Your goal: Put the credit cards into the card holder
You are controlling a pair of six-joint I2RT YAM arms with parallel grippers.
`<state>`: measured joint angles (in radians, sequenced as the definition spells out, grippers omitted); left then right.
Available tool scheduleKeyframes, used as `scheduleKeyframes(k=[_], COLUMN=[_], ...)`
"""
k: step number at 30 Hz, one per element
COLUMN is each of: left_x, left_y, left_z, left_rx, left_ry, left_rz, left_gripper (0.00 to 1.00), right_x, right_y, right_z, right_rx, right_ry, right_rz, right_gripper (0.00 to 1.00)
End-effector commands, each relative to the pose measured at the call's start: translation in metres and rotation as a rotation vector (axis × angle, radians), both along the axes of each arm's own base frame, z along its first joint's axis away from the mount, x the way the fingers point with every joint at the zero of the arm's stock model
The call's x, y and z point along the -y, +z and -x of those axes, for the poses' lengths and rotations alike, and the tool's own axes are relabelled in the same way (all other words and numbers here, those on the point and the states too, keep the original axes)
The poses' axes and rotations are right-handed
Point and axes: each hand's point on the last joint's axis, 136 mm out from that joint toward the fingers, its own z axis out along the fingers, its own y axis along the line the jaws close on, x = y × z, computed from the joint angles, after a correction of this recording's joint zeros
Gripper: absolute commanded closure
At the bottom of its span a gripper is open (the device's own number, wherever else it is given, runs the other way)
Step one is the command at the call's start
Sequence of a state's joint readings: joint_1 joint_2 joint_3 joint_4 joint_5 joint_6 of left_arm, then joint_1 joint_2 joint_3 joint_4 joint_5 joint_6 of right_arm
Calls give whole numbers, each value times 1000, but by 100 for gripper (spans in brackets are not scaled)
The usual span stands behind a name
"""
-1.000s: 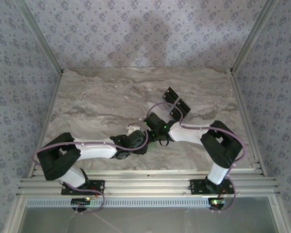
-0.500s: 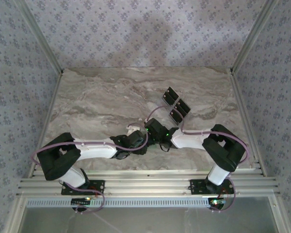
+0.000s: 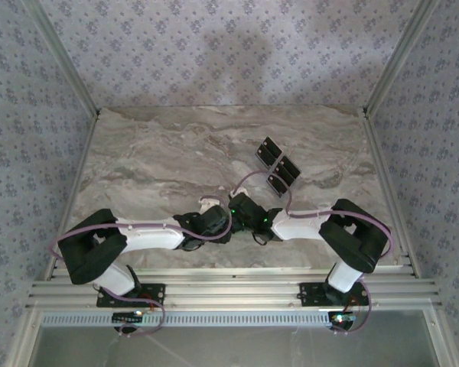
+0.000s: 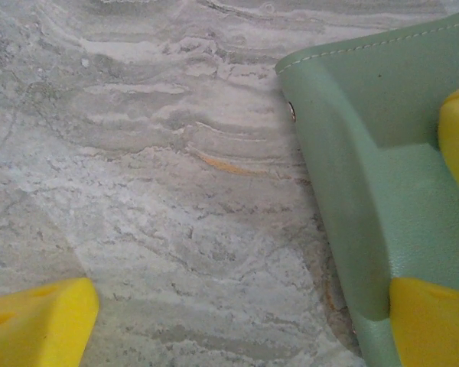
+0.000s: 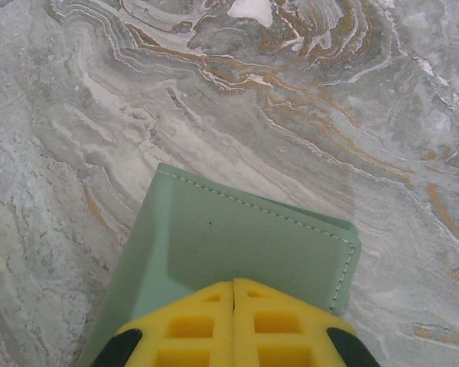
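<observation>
Three credit cards lie flat in a row on the marble table, right of centre and just beyond the two wrists, clear of any finger. Nearer, at the middle, the card holder lies on the marble with the right gripper on it, fingers pressed together. Whether they nip a flap or only bear down I cannot tell. The left gripper is spread wide, one finger at the holder's edge, the other over bare stone.

If the left jaws close on one edge alone, the holder may skid or twist (the stone looks slick). The crowded wrists could knock together. Flat cards may resist lifting.
</observation>
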<state>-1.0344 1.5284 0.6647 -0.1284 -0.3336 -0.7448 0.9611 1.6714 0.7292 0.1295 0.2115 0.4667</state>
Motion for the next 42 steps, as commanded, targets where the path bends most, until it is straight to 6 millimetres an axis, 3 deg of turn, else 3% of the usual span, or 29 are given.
scheduleKeyframes(k=[1, 10, 15, 21, 28, 39, 42], left_x=[5, -6, -32, -71, -97, -88, -83], left_y=[-14, 20, 47, 73, 79, 80, 80], left_z=[5, -9, -19, -16, -7, -5, -7], left_rx=[-33, 83, 168, 228, 207, 161, 156], left_ry=[5, 142, 272, 403, 454, 409, 392], left_rz=[14, 179, 220, 242, 249, 239, 227], left_gripper=[3, 3, 3, 3, 3, 3, 3], right_x=[39, 49, 57, 68, 85, 124, 125], right_y=[-83, -95, -111, -125, -146, -158, -164], right_z=[92, 97, 108, 118, 130, 148, 152], right_rx=[-303, -287, -288, -276, -296, -365, -416], right_ry=[154, 148, 137, 104, 46, -112, -140], right_rz=[247, 273, 316, 383, 464, 501, 450], right_gripper=[100, 100, 100, 100, 100, 100, 100])
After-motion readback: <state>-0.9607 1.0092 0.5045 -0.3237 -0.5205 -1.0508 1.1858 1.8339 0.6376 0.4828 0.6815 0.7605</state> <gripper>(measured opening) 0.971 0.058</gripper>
